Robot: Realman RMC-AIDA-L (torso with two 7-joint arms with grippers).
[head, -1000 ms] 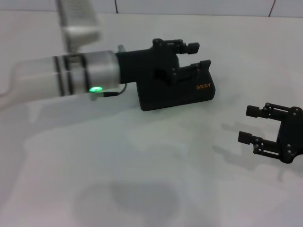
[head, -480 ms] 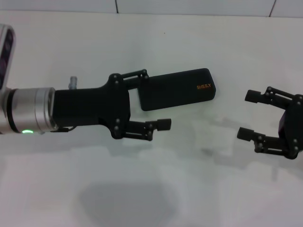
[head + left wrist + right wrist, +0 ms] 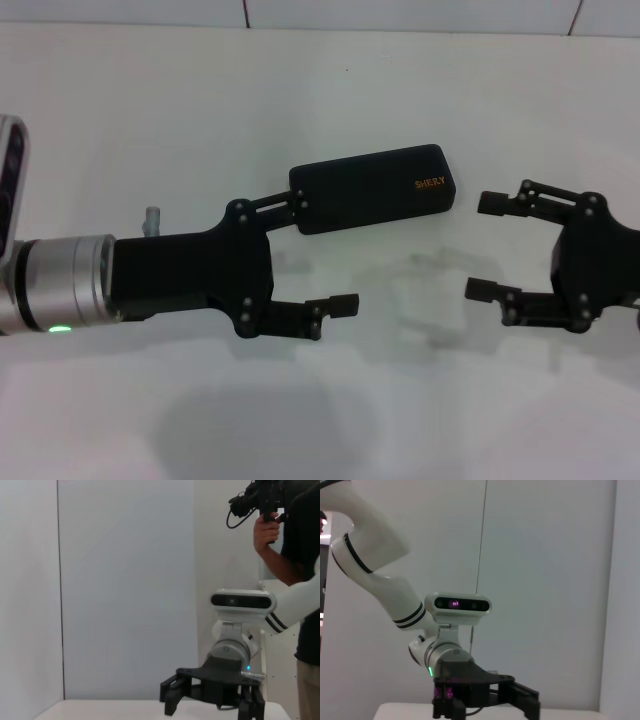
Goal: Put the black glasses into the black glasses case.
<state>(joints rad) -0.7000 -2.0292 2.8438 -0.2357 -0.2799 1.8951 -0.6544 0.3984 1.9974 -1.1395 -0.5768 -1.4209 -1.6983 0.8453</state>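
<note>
The black glasses case [image 3: 375,187] lies shut and flat on the white table [image 3: 200,100], with its orange lettering on top. The black glasses are out of view. My left gripper [image 3: 325,252] is open and empty, just near-left of the case. Its far finger [image 3: 290,201] is well above the case's left end, and does not touch it. My right gripper [image 3: 485,247] is open and empty, to the right of the case and a little nearer. The left wrist view shows the right gripper [image 3: 215,695]. The right wrist view shows the left gripper [image 3: 485,695].
White walls stand behind the table. A person holding a camera [image 3: 295,555] stands beside the right arm in the left wrist view. Bare table [image 3: 400,400] lies between and in front of the two grippers.
My left gripper has drawn back off the case, which now lies uncovered, toward the near left. My right gripper has moved left toward the middle.
</note>
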